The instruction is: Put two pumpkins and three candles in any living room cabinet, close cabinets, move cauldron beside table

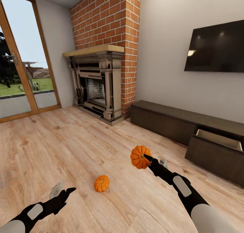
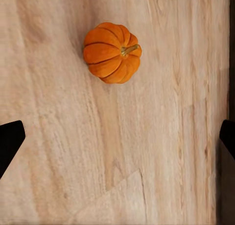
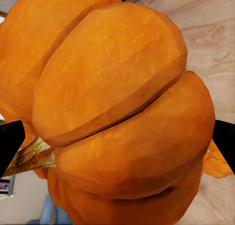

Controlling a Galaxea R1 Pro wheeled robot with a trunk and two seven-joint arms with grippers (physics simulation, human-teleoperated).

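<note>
The jaws of the right gripper (image 1: 146,159) were closed on a pumpkin (image 1: 139,156), which it held in the air above the wood floor (image 1: 67,148). The jaws of the left gripper (image 1: 64,192) stood wide apart and held nothing. The second pumpkin (image 1: 101,183) lay on the floor, between the two grippers and near the left one; in the left wrist view this same pumpkin (image 2: 112,52) sat ahead of the spread fingers, not touched. The dark-brown cabinet (image 1: 162,119) stood against the white wall, to the right of the brick fireplace (image 1: 101,87), and one drawer (image 1: 220,140) at its right part was pulled out. No candle could be seen.

I judge the step in hand was carrying the first pumpkin to the cabinet. The next move calls for bringing the right gripper over the open drawer, lowering the pumpkin inside, and only then releasing it.
</note>
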